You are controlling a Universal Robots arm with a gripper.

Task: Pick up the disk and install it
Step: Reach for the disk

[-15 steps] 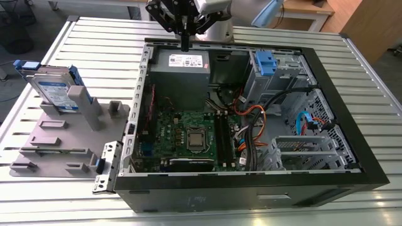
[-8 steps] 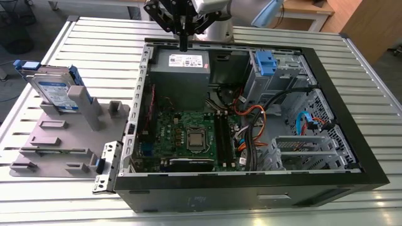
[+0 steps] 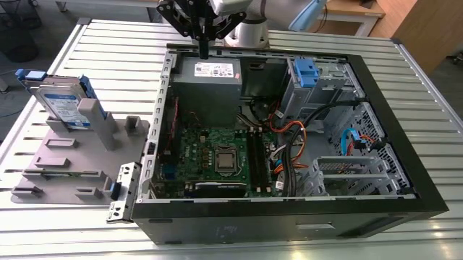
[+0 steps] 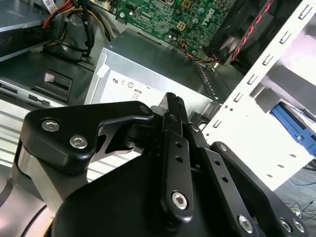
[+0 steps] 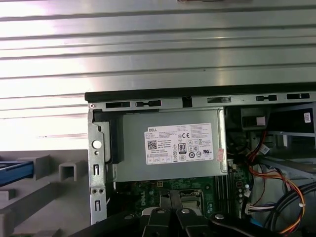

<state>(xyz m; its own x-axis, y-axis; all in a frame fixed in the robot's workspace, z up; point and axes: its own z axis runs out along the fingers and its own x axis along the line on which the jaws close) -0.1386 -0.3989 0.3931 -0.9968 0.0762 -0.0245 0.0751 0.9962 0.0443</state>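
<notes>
I read the pincer [image 3: 204,53] as narrow, fingers together and holding nothing, above the power supply [image 3: 210,73] of the open computer case [image 3: 289,227]. The disk [image 3: 64,105] stands in the grey rack [image 3: 65,162] on the table [image 3: 434,65], well apart. Pick-up and installation are not yet done.
</notes>
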